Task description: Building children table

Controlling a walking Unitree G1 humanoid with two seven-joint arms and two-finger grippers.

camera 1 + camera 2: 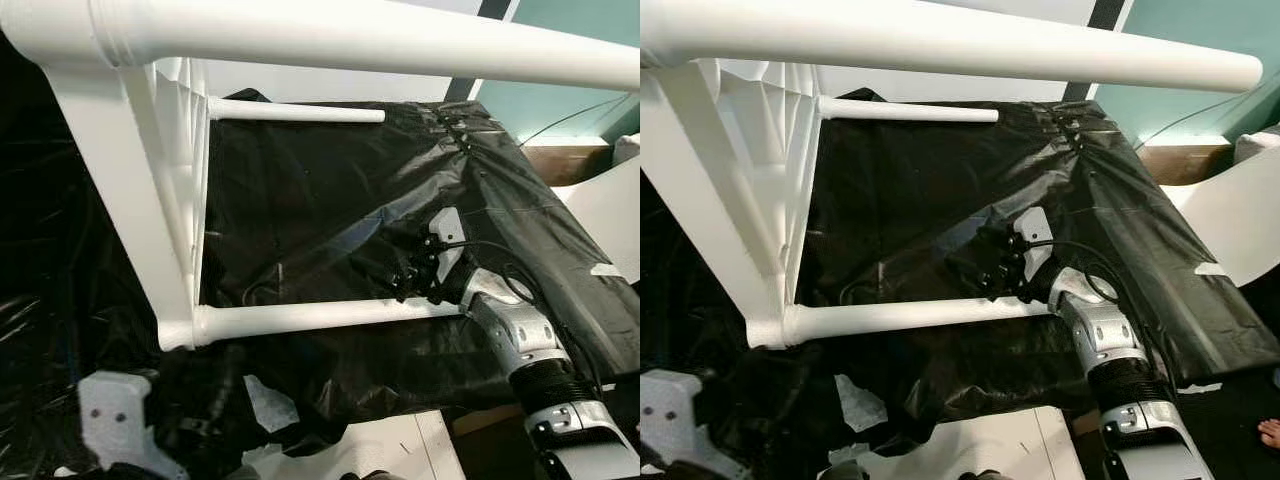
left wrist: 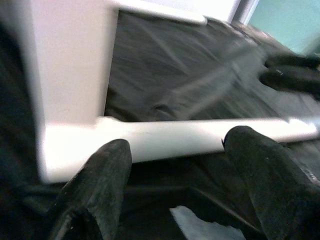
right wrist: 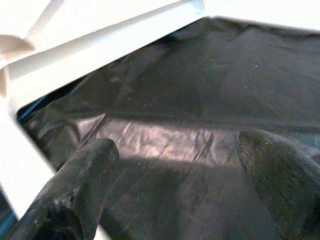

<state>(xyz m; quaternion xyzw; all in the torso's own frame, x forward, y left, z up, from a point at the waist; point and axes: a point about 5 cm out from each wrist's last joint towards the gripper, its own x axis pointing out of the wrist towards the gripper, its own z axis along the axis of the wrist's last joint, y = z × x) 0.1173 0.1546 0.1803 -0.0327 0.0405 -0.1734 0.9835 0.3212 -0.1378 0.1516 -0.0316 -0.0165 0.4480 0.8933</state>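
Here, white table (image 1: pixel 140 200) on black sheet (image 1: pixel 330 200), no legible writing

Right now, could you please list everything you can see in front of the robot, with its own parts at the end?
white plastic children's table: one, white, lying on its side on the sheet, three round legs showing.
black plastic sheet: one, black, crinkled, draped over the raised surface under the table.
white panel: one, white, to the right beyond the sheet.
teal wall: teal, at the far right.
bare foot: one, a person's, at the lower right edge.
left gripper: one, black fingers open, just short of the near table leg.
right gripper: one, silver arm, black fingers open, above the near leg's free end.
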